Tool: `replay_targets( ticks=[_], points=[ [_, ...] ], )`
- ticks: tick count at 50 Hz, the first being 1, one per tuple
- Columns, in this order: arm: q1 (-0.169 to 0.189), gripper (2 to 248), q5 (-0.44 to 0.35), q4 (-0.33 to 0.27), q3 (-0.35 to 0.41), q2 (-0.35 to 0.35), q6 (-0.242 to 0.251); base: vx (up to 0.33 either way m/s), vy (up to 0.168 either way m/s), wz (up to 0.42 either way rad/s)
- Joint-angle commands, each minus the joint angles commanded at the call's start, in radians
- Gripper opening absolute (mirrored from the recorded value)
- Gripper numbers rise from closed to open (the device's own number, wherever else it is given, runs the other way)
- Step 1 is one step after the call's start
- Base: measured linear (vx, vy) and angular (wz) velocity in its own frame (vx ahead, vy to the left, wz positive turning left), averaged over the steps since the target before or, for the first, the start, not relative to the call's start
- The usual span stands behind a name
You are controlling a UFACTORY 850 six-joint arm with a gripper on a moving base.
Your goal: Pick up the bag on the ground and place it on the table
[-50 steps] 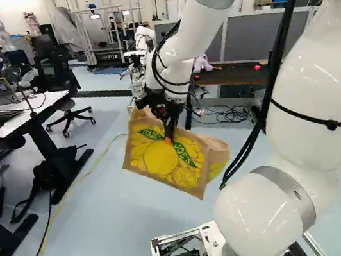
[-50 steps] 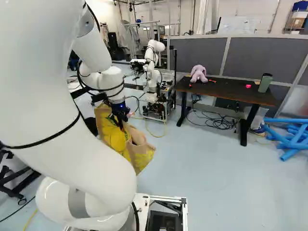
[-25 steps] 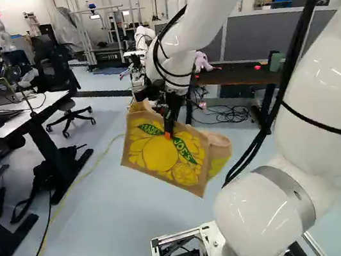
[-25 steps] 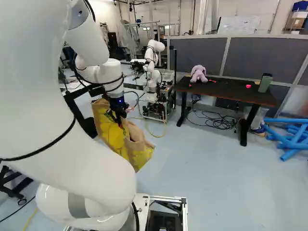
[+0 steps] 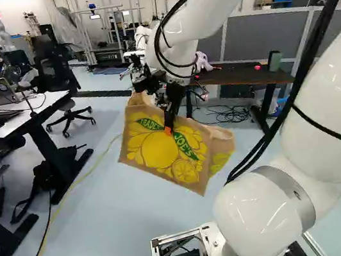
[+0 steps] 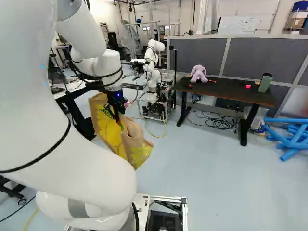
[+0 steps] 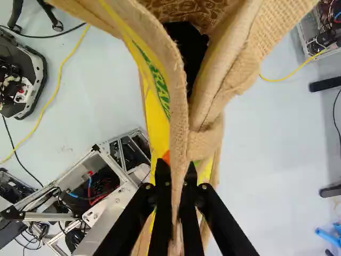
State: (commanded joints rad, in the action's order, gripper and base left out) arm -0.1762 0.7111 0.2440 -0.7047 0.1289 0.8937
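Bag (image 5: pixel 161 152) hangs tilted above the floor (image 6: pixel 207 168), one wall pinched between both fingers of the gripper (image 5: pixel 169 129); well apart from it, at the right of the right base view, a dark table (image 6: pixel 226 91) bears a purple plush toy (image 6: pixel 198 73) and a green cup (image 6: pixel 264 83)

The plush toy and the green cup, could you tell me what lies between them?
The right base view shows a pink object and, nearer the toy, a red one on the table.
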Motion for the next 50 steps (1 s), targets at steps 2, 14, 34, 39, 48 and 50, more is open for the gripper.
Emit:
replay_targets(
  ticks=[2,14,34,39,48,50],
  points=[
    [0.002,22,0.007,-0.002,-0.002,0.005,0.000,0.000,0.000,0.000],
    [0.019,22,0.038,-0.021,-0.009,0.043,0.000,0.000,0.000,0.000],
    [0.053,22,0.072,-0.072,-0.020,0.108,0.000,0.000,0.000,0.000],
    [0.062,22,0.084,-0.084,-0.024,0.123,0.000,0.000,0.000,0.000],
    [0.078,22,0.108,-0.100,-0.044,0.133,0.000,0.000,0.000,0.000],
    [0.082,22,0.114,-0.102,-0.050,0.134,0.000,0.000,0.000,0.000]
  ],
)
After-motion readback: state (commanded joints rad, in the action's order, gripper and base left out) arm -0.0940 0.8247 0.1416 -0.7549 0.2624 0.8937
